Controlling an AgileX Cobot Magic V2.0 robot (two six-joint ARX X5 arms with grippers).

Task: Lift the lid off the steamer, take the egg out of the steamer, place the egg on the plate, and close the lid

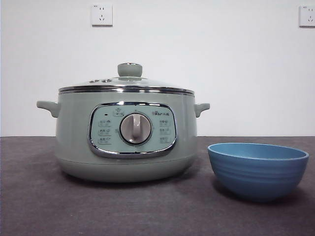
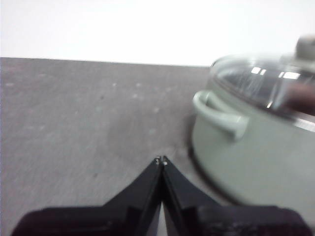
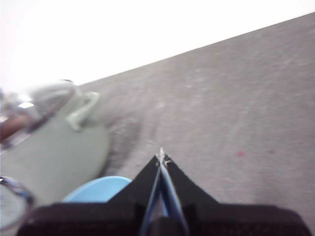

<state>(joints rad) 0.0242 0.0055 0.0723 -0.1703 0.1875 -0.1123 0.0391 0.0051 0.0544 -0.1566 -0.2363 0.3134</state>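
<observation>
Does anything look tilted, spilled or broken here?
Nothing stands out. The lid sits level on the steamer, and the plate stands upright beside it, apart. No spill shows.

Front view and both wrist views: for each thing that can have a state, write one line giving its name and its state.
lid: closed, seated on the steamer
steamer: upright on the table, covered
plate: upright beside the steamer, nothing visible in it
left gripper: shut, holding nothing
right gripper: shut, holding nothing

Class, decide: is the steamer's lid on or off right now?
On. The lid sits level on the steamer, its chrome rim meeting the pot's top edge all round, with no gap showing.
</observation>
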